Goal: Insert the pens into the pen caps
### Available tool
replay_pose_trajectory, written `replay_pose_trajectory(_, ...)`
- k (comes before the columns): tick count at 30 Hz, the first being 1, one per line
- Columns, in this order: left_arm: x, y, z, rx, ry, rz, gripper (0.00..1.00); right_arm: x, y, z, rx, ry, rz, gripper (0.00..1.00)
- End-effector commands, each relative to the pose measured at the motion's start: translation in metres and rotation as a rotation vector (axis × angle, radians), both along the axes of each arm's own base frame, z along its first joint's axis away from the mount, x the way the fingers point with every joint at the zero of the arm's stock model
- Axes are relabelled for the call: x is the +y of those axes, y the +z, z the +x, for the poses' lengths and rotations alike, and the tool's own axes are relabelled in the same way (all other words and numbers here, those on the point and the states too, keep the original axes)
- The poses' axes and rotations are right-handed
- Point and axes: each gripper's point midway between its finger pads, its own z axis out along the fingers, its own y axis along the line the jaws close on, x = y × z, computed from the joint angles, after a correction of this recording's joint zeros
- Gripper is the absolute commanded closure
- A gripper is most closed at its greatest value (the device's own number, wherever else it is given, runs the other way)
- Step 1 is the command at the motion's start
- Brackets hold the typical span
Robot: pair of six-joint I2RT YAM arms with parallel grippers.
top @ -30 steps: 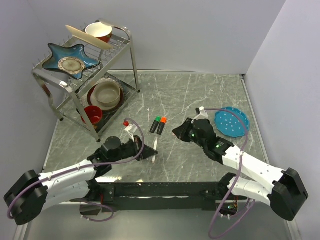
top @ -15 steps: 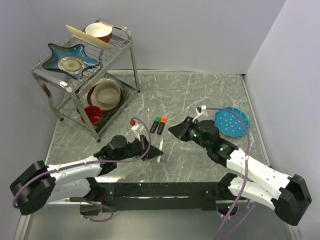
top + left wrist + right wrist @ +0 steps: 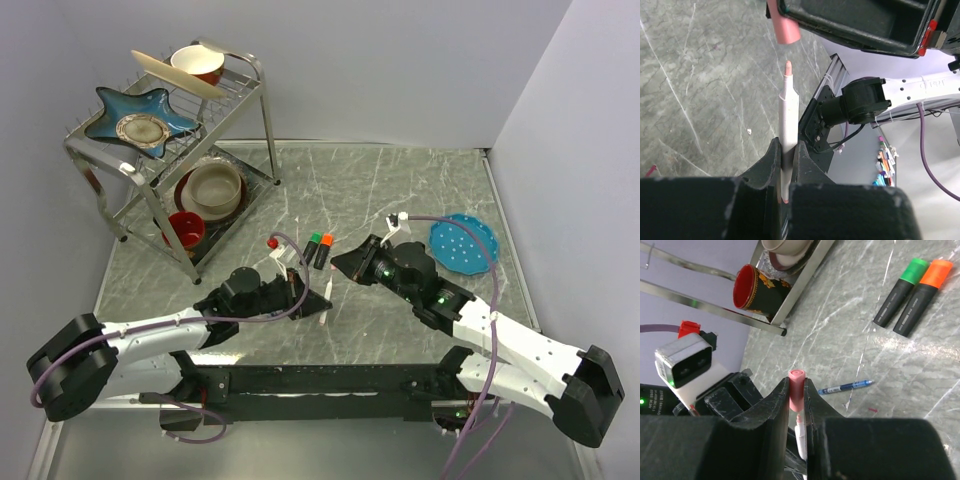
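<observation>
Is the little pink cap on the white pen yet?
Off. In the left wrist view the pink cap, held by the right gripper, sits just beyond the bare tip of the white pen, a gap between them.

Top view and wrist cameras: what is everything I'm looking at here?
highlighters: two, black, green and orange caps, mid-table
ballpoint: one, blue, lying on table
stick pen: one, white-pink, in left gripper
cap: one, pink, in right gripper
disc: one, blue, table's right
rack: one, metal, far left
star plate: one, blue, rack's upper shelf
mug: one, red, rack bottom
table: one, grey marble, underneath everything
left gripper: one, black, shut on stick pen
right gripper: one, black, shut on cap
</observation>
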Motion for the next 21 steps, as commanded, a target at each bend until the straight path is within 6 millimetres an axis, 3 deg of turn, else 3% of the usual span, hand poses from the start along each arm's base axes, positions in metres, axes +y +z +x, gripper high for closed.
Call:
replay_pose_trajectory(1, -0.009, 0.030, 0.005, -0.085, -0.006, -0.056, 0.99, 0.003, 0.034, 0.004, -0.065, -0.020, 0.055, 1.00)
replay_pose_trajectory(21, -0.008, 0.037, 0.013, -0.106, 0.024, -0.031, 0.99, -0.005, 0.029, -0.011, -0.091, -0.027, 0.025, 1.00)
